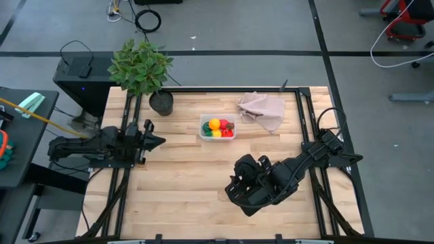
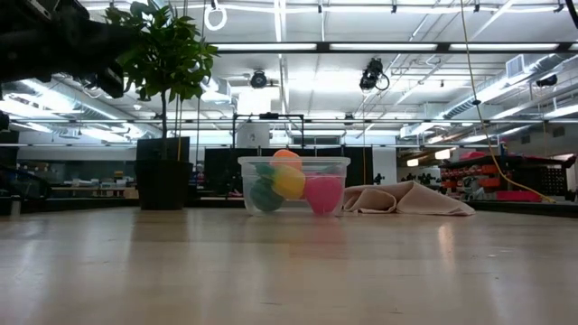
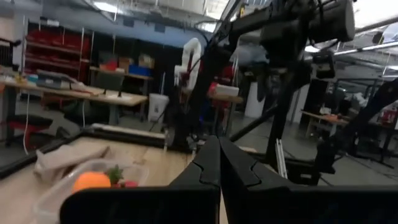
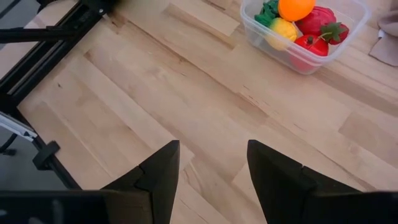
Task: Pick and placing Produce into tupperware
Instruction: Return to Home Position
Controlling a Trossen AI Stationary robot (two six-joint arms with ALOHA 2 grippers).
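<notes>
Produce (image 4: 297,18) sits piled in tupperware (image 1: 201,127) mid-table (image 1: 183,183), beside cloth (image 1: 263,108). Right gripper (image 4: 212,149), jaws apart & empty, hangs well short of the box. Left gripper (image 3: 219,155), jaws closed on nothing, waits at left edge. Homing likely needs the 2 arms to retract w/o clipping the box. No legible labels.

I read bright, even overhead light. Ceiling strip lights (image 2: 379,47) glare in the low view and sheen softly off the table (image 2: 298,262). Ahead of the right gripper (image 4: 212,152), the wood is evenly lit.
</notes>
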